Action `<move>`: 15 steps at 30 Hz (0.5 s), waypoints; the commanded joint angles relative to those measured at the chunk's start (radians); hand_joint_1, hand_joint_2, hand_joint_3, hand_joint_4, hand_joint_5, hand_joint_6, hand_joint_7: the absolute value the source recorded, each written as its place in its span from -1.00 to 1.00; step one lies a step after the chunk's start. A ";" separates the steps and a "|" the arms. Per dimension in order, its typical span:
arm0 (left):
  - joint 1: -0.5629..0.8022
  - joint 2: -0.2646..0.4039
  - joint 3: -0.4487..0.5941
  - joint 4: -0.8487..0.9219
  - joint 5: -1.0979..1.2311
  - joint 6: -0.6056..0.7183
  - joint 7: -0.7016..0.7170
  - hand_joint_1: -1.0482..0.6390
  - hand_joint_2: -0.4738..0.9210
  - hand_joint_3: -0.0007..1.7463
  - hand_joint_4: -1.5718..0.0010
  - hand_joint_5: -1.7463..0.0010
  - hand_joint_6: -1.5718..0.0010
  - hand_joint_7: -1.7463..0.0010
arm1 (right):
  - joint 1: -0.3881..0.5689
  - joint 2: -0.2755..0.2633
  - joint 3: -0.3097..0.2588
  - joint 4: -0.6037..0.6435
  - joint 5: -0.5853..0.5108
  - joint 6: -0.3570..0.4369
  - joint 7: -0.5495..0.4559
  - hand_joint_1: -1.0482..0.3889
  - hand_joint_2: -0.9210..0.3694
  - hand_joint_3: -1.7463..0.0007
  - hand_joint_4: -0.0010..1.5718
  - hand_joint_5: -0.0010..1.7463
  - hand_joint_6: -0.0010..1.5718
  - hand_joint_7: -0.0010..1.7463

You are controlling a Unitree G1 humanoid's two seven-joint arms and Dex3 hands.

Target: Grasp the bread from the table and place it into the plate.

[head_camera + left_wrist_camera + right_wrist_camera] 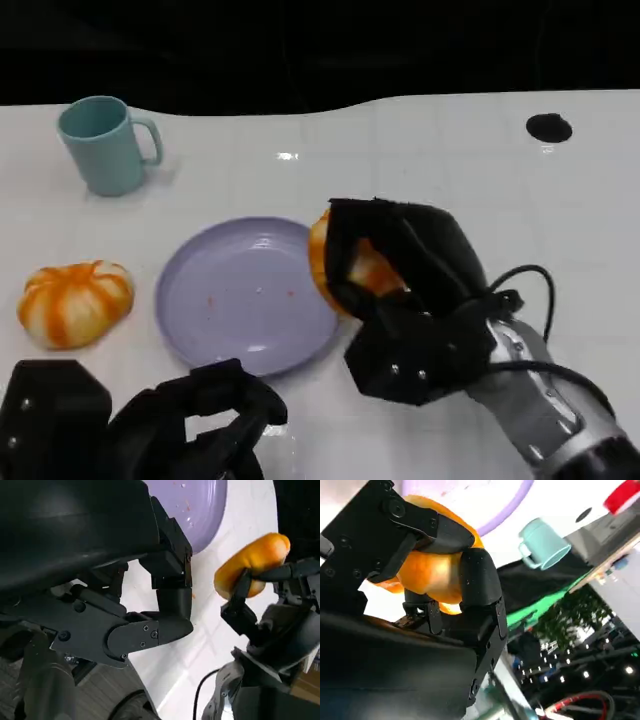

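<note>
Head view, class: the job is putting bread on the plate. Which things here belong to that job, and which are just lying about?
Belonging to the job:
right hand
held bread
purple plate
second bread, on the table

Lying about:
teal mug
left hand, holding nothing

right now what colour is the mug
Teal mug, clearest in the head view.

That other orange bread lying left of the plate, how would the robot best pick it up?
Probably from above with the left hand, the nearer one, fingers closing across the round loaf's sides. It lies flat, domed and apart from the plate.
</note>
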State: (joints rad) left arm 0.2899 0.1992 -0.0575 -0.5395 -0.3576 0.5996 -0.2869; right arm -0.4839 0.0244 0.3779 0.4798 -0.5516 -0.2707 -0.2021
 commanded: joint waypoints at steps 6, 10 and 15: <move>0.016 0.013 -0.004 -0.023 0.009 -0.014 0.004 -0.18 0.94 -0.26 0.14 -1.00 0.19 -0.65 | -0.122 0.113 -0.004 0.192 0.072 0.007 0.036 0.32 0.00 -0.66 0.16 1.00 -0.07 0.91; 0.016 0.013 -0.005 -0.027 0.009 -0.007 0.007 -0.20 0.93 -0.25 0.13 -1.00 0.19 -0.65 | -0.154 0.141 -0.005 0.238 0.086 0.033 0.067 0.30 -0.11 -0.55 0.12 1.00 -0.04 0.56; 0.018 0.009 -0.004 -0.024 0.003 -0.012 0.003 -0.19 0.92 -0.24 0.13 -1.00 0.19 -0.65 | -0.169 0.141 0.001 0.222 0.100 0.107 0.161 0.18 -0.63 0.28 -0.28 0.44 -0.08 -0.36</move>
State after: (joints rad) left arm 0.2976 0.2001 -0.0658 -0.5598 -0.3581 0.5995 -0.2868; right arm -0.6295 0.1693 0.3759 0.7100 -0.4678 -0.1986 -0.0828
